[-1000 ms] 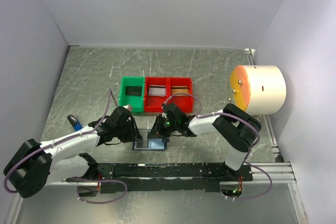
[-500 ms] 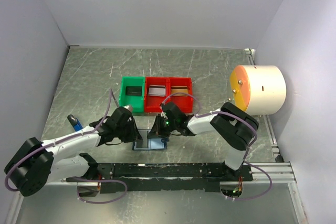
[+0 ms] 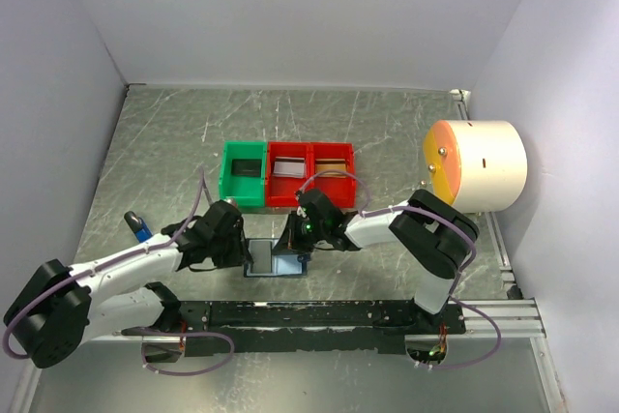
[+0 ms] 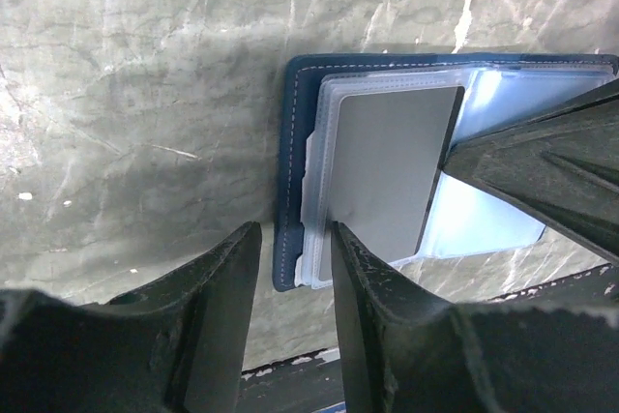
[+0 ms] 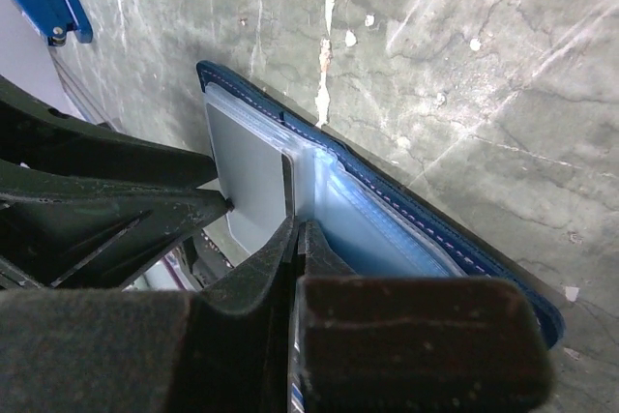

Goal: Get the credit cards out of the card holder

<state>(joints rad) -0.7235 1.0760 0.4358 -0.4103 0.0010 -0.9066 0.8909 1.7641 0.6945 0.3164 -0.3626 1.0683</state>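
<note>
Looking down from the top view, the card holder (image 3: 279, 263) lies open on the table (image 3: 387, 132) at lower centre. My left pincer (image 3: 244, 250) is at its left edge and my right pincer (image 3: 290, 245) is over its middle. Above them, mid-frame, stand a green bin (image 3: 242, 197) and two red bins (image 3: 311, 200), each with a card inside.

From my left wrist, the holder's navy cover sits at upper centre and right, and a grey card (image 4: 392, 166) lies slightly askew on its clear pockets. My left fingers (image 4: 222, 316) stand a little apart at the bottom, with nothing between them, over the holder's lower left corner. My right pincer's dark tip touches the card's right edge.

From my right wrist, my right fingers (image 5: 387, 336) are pressed together at bottom centre. Their tip is against the grey card's edge, and I cannot tell whether it is nipped between them. The navy cover runs from upper left to lower right.
</note>
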